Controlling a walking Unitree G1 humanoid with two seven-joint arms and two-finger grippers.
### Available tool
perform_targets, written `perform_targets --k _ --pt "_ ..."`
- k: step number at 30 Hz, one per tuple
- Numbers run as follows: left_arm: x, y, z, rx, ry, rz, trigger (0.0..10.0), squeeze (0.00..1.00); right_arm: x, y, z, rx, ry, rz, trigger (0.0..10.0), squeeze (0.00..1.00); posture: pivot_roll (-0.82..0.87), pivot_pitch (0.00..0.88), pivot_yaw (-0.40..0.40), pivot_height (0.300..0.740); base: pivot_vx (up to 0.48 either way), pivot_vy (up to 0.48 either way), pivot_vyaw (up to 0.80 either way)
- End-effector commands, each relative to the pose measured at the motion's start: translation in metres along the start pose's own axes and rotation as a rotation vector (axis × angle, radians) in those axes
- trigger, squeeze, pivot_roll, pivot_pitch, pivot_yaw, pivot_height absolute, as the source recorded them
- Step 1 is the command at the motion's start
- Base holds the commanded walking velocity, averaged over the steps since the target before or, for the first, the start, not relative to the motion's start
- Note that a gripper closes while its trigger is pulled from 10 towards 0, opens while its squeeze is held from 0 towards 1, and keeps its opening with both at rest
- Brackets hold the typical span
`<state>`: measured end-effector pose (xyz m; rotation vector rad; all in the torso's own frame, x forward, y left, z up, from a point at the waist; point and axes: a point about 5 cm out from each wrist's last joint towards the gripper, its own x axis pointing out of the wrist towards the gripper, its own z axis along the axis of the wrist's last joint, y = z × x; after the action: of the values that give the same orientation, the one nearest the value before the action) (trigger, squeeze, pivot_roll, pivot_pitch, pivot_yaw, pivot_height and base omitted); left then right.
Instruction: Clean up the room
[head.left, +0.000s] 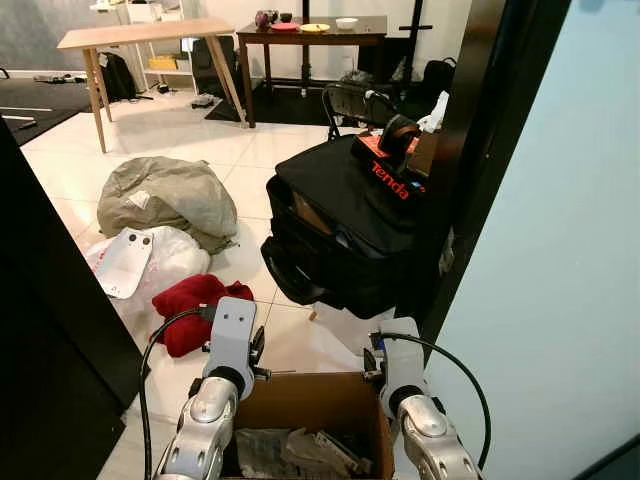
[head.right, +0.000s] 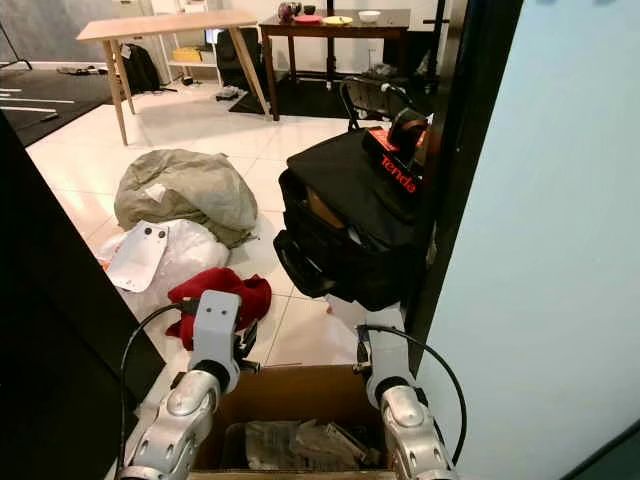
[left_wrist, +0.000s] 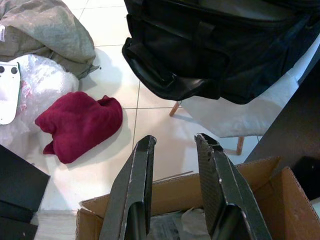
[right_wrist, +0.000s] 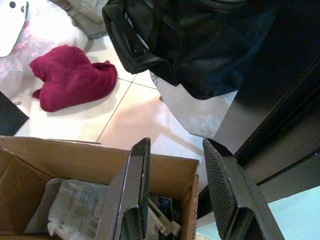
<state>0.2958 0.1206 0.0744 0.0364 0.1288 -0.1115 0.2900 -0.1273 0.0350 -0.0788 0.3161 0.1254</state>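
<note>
A cardboard box (head.left: 310, 395) with crumpled packaging inside sits just in front of me between my two arms. My left gripper (left_wrist: 174, 145) is open over the box's left side, nothing between its fingers. My right gripper (right_wrist: 175, 146) is open over the box's right rim, also empty. On the tiles beyond the box lies a dark red cloth (head.left: 195, 305), also seen as the red cloth (left_wrist: 80, 122). Past it are a clear plastic bag (head.left: 165, 255) with a white panel (head.left: 125, 262) on it, and a crumpled grey cover (head.left: 165, 195).
A black bag (head.left: 345, 220) with a red "Tenda" box (head.left: 395, 175) on top rests on a white stool right ahead. A dark doorframe (head.left: 480, 150) and pale wall stand on the right. A dark panel (head.left: 50, 320) is on the left. Two tables (head.left: 150, 40) stand far back.
</note>
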Motion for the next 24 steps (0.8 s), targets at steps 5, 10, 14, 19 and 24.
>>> perform_targets --k 5,10,14,19,24 --pt "0.001 0.004 -0.001 -0.027 0.001 0.026 10.0 0.00 -0.001 0.002 0.000 -0.006 0.001 0.003 10.0 0.00 -0.02 0.074 -0.001 0.738 0.000 0.000 0.00" --pt "-0.001 0.005 -0.004 -0.024 0.008 0.026 10.0 0.00 0.000 0.002 0.000 0.007 0.002 -0.005 10.0 0.00 -0.02 0.069 0.007 0.738 0.000 0.000 0.00" --pt "-0.003 0.007 -0.005 -0.030 0.012 0.034 10.0 0.00 0.000 0.002 -0.001 0.012 0.005 -0.007 10.0 0.00 -0.02 0.065 -0.005 0.738 0.000 0.000 0.00" --pt "-0.005 0.012 -0.008 -0.065 0.015 0.079 10.0 0.00 0.000 0.002 -0.001 -0.006 0.008 0.014 10.0 0.00 -0.01 0.054 -0.027 0.738 0.000 0.000 0.00" --pt "-0.007 0.013 -0.009 -0.070 0.010 0.089 10.0 0.00 0.000 0.001 -0.001 -0.016 0.008 0.020 10.0 0.00 -0.01 0.051 -0.033 0.738 0.000 0.000 0.00"
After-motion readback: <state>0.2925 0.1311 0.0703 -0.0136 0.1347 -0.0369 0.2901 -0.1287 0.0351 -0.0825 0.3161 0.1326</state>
